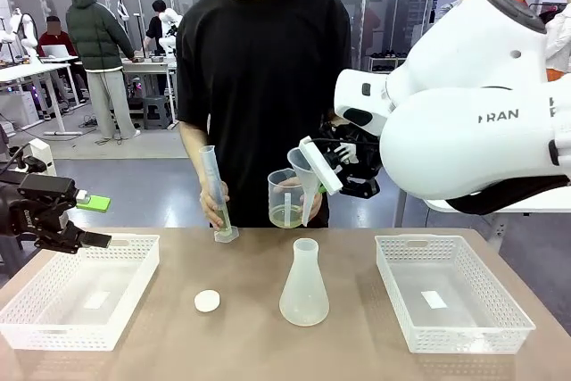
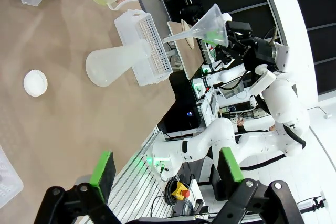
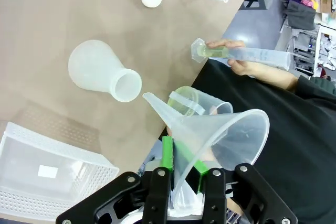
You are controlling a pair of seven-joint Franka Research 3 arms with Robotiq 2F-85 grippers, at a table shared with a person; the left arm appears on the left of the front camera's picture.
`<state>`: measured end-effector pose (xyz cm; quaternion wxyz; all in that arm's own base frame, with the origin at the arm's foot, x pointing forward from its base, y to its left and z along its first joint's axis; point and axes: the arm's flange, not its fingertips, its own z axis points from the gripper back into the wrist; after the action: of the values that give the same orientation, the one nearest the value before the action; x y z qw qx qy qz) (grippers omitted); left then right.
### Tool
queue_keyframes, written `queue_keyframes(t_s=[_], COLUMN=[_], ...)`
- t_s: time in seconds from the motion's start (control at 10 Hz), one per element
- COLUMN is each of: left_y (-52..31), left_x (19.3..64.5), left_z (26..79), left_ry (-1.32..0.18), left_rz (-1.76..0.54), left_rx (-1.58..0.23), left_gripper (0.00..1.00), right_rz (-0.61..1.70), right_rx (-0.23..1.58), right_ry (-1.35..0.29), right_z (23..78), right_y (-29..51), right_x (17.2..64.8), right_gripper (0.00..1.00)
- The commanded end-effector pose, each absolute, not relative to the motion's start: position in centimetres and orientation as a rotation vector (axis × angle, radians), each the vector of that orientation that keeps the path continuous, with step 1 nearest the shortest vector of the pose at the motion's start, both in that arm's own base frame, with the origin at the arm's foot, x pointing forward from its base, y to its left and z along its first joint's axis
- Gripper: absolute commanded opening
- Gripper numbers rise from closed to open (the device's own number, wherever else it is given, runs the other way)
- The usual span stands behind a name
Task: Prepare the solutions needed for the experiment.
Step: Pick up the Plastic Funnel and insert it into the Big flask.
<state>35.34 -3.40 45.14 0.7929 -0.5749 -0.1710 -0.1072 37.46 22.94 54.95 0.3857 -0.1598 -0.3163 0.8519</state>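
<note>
The right gripper (image 1: 346,167) is seen pressed together on a clear funnel (image 1: 310,169). In the right wrist view its green pads (image 3: 167,153) are clamped on the funnel's narrow part. The funnel is held tilted in the air.

The solution (image 1: 285,215), a shallow pale yellow-green layer, is found at the bottom of a clear beaker (image 1: 284,186). The beaker is held up by one hand of the person (image 1: 313,210), just beside the funnel and slightly below it, beyond the gripper's fingertips.

A second small amount, greener, is seen at the foot of a graduated cylinder (image 1: 214,186). The cylinder is gripped by the person's other hand (image 1: 214,205), with its base on the table (image 1: 357,345), farther from the right gripper than the beaker is.

A frosted conical flask (image 1: 304,285) stands upright on the table below the funnel, apart from it.

The left gripper (image 1: 94,220) is held with its fingers spread and nothing between them. It is near a white basket (image 1: 62,332) and well apart from the solution.

The letters "RAN" (image 1: 504,116) can be read on the right arm. The graduation marks on the cylinder and the beaker are too small to be read.
</note>
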Motion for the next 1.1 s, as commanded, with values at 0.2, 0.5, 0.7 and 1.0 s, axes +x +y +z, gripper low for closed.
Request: queue_keyframes(t_s=[0.2,0.5,0.7,1.0], left_y=[-3.7,-3.7,-3.7,-3.7], left_x=[35.3,35.3,35.3,35.3], left_z=[45.3,45.3,45.3,45.3], left_ry=[-0.376,-0.376,-0.376,-0.376], left_rz=[-0.226,-0.226,-0.226,-0.226], left_rx=[-1.265,-1.265,-1.265,-1.265], left_gripper=[1.0,1.0,1.0,1.0], right_rz=[2.176,2.155,2.153,2.139], right_rx=[-0.348,-0.323,-0.305,-0.288], right_ry=[-0.775,-0.769,-0.756,-0.763], right_z=[52.7,51.2,50.4,48.9], right_y=[22.4,22.4,22.5,22.8], right_x=[37.7,38.6,39.1,39.9], right_gripper=[0.06,0.06,0.06,0.06])
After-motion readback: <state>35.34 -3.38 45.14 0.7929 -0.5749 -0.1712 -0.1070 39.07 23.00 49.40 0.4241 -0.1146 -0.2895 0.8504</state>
